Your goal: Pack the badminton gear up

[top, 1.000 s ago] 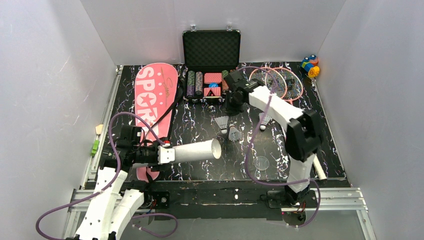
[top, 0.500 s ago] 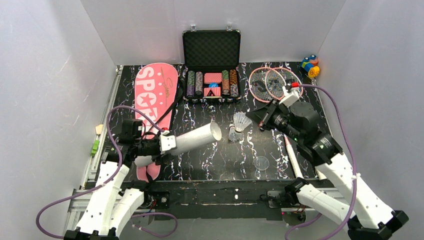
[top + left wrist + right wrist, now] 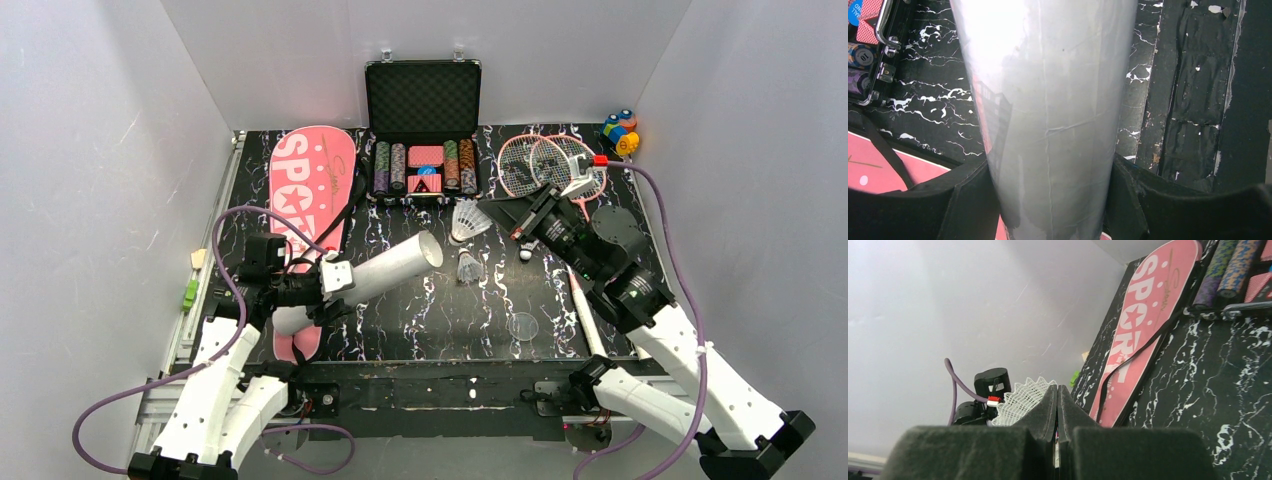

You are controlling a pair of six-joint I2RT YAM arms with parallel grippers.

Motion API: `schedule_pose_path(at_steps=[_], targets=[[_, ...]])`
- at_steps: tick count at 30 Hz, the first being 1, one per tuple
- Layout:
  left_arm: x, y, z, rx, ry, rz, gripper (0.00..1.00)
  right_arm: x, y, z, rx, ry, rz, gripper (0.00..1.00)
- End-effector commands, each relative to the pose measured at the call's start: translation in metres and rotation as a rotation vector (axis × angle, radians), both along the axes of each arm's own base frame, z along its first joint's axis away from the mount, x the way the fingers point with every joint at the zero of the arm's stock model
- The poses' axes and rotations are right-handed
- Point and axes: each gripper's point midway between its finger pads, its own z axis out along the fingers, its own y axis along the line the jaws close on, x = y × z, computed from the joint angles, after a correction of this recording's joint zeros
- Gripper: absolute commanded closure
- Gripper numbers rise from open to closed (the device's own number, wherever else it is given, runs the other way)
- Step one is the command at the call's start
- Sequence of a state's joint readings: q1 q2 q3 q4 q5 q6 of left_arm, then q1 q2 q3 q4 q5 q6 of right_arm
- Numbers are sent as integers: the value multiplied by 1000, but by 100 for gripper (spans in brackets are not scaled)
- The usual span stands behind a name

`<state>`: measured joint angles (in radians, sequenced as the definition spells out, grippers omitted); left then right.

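My left gripper [image 3: 335,281] is shut on the long white tube [image 3: 392,268], which slants off the table with its open mouth toward the middle. In the left wrist view the tube [image 3: 1048,100] fills the space between both fingers [image 3: 965,200]. My right gripper [image 3: 489,212] is shut on a white shuttlecock [image 3: 467,221], held in the air to the right of the tube's mouth. Its netted skirt [image 3: 1023,397] shows beside the shut gripper [image 3: 1057,390]. A second shuttlecock [image 3: 468,267] lies on the table. Two pink rackets [image 3: 545,165] lie at the back right. The pink cover [image 3: 310,185] lies at the left.
An open black case of poker chips [image 3: 423,100] stands at the back centre. A multicoloured toy [image 3: 620,131] sits in the back right corner. A clear round lid [image 3: 522,326] lies near the front edge. A small white ball-like piece [image 3: 525,255] lies under my right arm.
My right arm has swung round and now carries a shuttlecock, lifted back and left over the last half second. The tube's mouth has tilted up and toward the back.
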<state>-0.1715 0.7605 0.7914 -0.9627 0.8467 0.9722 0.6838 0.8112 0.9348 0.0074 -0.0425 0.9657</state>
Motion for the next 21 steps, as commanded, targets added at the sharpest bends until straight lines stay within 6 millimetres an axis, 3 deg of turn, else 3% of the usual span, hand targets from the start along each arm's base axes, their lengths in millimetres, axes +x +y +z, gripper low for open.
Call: schedule_pose_path(at_steps=[1,10,21], targets=[[3,-5,14,-45,-43,-11,55,-13,12,35,105,-71,67,99],[8,-7,17,-56,-56,-3,55,-21,32,28,139,-32,155,99],[11,-7,24,-67,-74,1,55,-18,38,-16,67,29,150,99]])
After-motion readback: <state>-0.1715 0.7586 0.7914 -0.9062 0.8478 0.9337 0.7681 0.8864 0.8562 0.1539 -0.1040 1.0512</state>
